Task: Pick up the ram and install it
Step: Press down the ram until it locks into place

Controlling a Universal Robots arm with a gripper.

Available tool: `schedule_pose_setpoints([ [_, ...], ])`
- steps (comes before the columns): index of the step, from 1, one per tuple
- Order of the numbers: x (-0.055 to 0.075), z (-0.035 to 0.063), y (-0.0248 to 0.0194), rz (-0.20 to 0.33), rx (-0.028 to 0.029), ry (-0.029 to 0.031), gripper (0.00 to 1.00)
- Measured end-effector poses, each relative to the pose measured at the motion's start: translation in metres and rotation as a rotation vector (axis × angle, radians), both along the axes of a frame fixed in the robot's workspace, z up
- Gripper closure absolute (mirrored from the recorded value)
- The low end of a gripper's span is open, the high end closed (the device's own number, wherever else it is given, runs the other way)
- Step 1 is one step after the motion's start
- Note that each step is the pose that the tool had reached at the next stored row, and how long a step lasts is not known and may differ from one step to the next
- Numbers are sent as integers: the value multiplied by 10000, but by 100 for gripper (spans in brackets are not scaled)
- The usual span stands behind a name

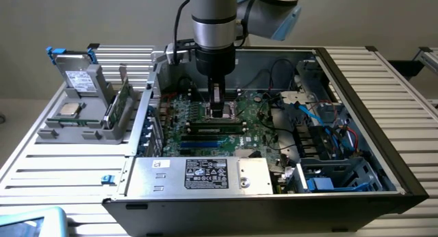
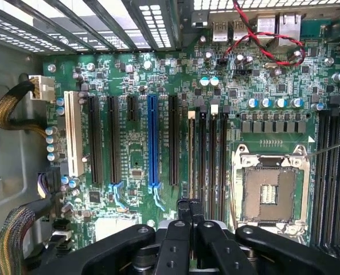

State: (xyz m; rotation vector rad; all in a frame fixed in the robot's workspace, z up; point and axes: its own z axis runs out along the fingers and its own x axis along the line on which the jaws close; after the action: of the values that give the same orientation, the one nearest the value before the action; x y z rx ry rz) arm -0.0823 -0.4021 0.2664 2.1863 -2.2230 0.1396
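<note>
Gripper: held shut, nothing clamped.
Ram: seen just below gripper, mid-frame, long axis left-right across motherboard.

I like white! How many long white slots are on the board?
1: the white slot, beside the black slots near the board's edge. The gripper may hide more.

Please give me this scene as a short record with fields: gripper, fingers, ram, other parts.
gripper: low inside the open case, over the motherboard
fingers: shut, nothing seen between them
ram: one stick lying in a slot beside the empty socket
other parts: holder outside the case with a drive, a processor and a green board
</note>
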Motion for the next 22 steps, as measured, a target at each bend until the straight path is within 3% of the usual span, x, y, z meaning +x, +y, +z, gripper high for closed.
schedule_pose_setpoints([
  [14,0,1,0,-20,-2,0,89],
  [22,0,0,0,-1244,-1,0,89],
])
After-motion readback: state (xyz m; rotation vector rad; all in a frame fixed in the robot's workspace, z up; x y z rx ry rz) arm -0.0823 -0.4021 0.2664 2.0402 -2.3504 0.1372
